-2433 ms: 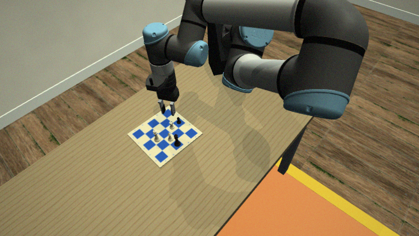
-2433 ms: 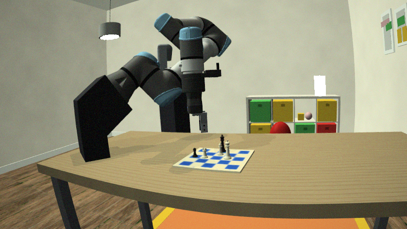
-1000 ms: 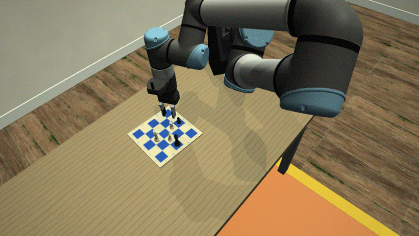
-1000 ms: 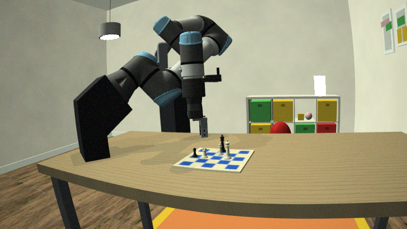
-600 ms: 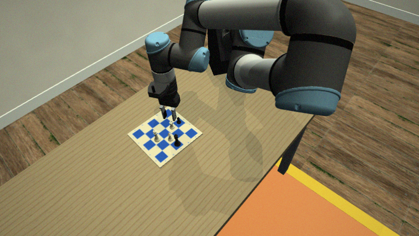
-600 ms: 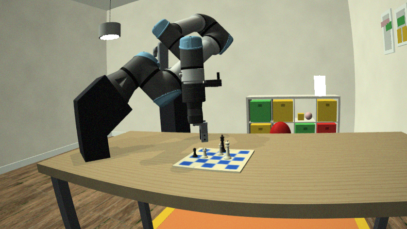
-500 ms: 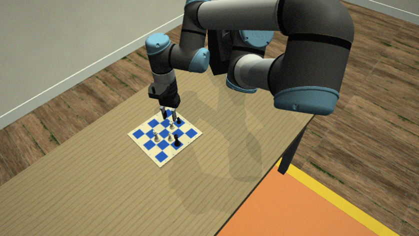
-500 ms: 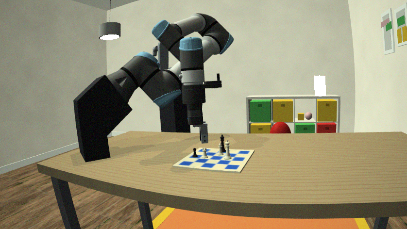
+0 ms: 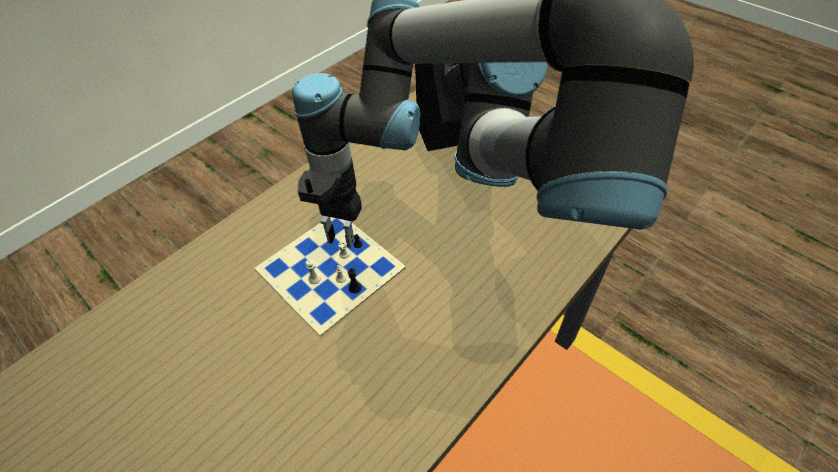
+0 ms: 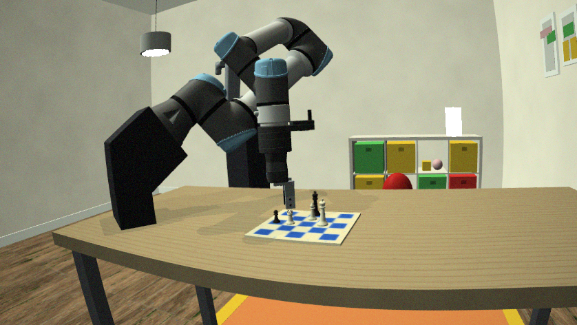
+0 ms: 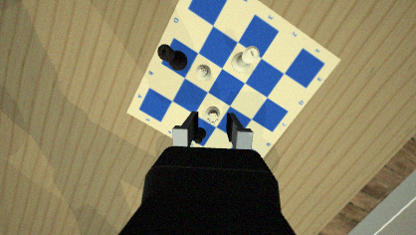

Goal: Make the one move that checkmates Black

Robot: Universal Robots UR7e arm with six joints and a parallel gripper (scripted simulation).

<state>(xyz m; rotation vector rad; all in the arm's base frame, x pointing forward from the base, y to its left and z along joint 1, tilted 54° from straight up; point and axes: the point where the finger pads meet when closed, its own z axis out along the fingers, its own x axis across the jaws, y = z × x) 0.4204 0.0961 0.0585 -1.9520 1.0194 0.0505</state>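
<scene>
A small blue-and-cream chessboard lies on the wooden table. My gripper is open and points straight down, its fingers straddling a short white piece from just above. A black pawn stands right next to one finger. Further along the board stand a tall white piece, another short white piece and a tall black piece. All are upright.
The arm's elbow and base loom over the table's far side. A shelf with coloured boxes stands by the back wall. An orange mat with a yellow border lies on the floor beside the table.
</scene>
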